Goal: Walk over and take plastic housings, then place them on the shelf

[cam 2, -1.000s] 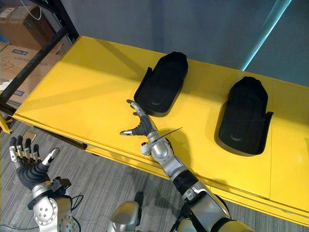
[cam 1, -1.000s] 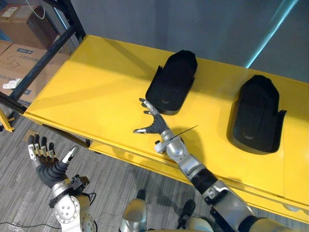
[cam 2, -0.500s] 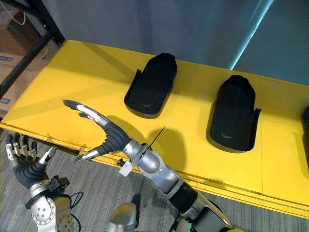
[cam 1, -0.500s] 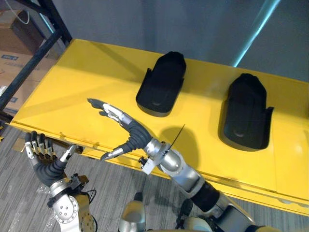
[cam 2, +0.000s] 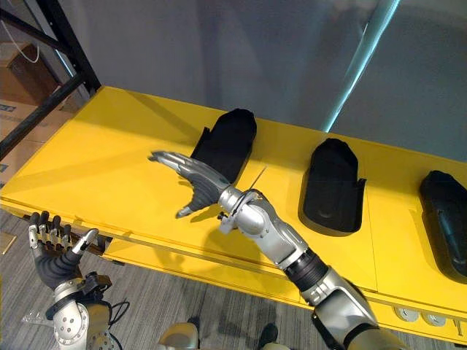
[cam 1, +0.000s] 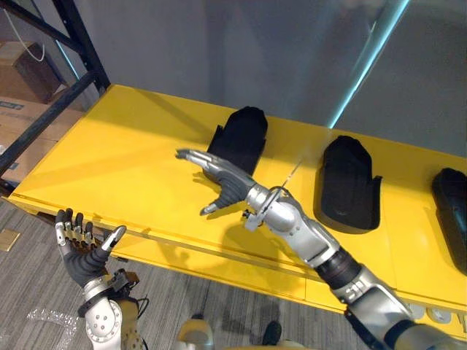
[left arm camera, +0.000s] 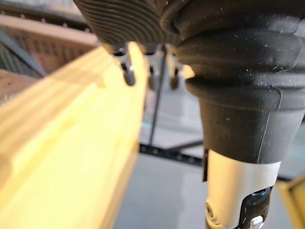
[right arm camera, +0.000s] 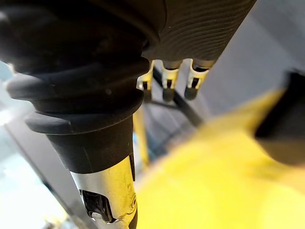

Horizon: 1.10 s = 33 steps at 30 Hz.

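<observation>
My right hand (cam 1: 225,182), spread and empty, hovers over the yellow shelf (cam 1: 124,157) by a black housing (cam 1: 242,137). My left hand (cam 1: 79,257) hangs open below. The rightmost housing (cam 1: 454,215) is cut off.

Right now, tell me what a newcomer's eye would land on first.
Three black plastic housings lie in a row on the yellow table. The open right hand reaches over the table near the leftmost one; the open left hand is held up below its front edge.

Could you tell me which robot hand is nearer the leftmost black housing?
Right. The right robot hand is open beside the housing; the left robot hand is lower, off the shelf.
</observation>
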### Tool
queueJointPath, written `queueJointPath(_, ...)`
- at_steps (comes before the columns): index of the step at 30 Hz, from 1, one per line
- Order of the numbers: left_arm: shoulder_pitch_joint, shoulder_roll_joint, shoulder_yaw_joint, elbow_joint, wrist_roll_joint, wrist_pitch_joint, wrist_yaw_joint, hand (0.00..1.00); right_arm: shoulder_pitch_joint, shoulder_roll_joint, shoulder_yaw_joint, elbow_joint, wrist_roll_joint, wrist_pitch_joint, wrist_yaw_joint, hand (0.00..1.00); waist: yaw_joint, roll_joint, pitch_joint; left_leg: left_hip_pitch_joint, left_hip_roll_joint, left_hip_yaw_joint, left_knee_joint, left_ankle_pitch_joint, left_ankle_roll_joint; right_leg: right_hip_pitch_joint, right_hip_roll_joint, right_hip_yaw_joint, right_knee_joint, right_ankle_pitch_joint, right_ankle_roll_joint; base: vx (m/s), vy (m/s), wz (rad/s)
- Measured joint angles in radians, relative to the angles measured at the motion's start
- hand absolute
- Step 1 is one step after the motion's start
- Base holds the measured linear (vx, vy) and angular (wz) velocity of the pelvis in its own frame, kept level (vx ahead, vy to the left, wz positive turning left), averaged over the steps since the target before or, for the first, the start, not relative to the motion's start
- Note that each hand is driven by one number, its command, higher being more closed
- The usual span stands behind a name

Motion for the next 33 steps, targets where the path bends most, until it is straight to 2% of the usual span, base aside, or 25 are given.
queueJointPath(7,-0.014,0.001,0.015,0.012,0.001,-0.012,-0.038,0.00,-0.012,-0.033,0.013,0.126,0.001,0.045,-0.019,0.00,0.014,-0.004,-0.017,0.000,-0.002,-0.010,-0.009,0.007,-0.001,0.000,0.000,-0.011,0.000,0.001,0.001,0.01,0.006,0.04)
queueJointPath(10,-0.024,0.002,0.015,0.012,0.002,-0.012,-0.044,0.00,-0.026,-0.036,0.011,0.194,0.001,0.079,-0.032,0.00,0.022,-0.004,-0.017,0.000,-0.002,-0.010,-0.009,0.007,-0.001,0.000,-0.001,-0.011,0.000,0.001,0.001,0.00,0.000,0.00)
queueJointPath(18,-0.037,0.003,0.023,0.012,0.007,-0.010,-0.068,0.00,-0.028,-0.048,-0.038,0.233,0.001,0.077,-0.045,0.00,0.028,-0.003,-0.017,0.001,-0.003,-0.010,-0.006,0.007,-0.001,0.000,-0.002,-0.010,0.000,0.003,0.003,0.00,0.000,0.00)
queueJointPath(26,-0.040,0.022,0.023,0.010,0.006,0.000,-0.078,0.00,-0.029,-0.049,-0.036,0.241,0.058,0.077,0.051,0.00,0.028,-0.003,-0.017,0.001,-0.004,-0.004,-0.005,0.007,-0.001,0.000,-0.003,-0.006,0.000,0.004,0.004,0.00,0.000,0.00)
queueJointPath(33,-0.041,0.036,0.022,0.009,0.006,0.012,-0.084,0.00,-0.044,-0.063,-0.029,0.243,0.130,0.054,0.131,0.00,0.028,-0.004,-0.017,0.003,-0.003,-0.003,0.000,0.007,-0.001,0.001,-0.003,-0.006,0.000,0.005,0.004,0.00,0.000,0.00)
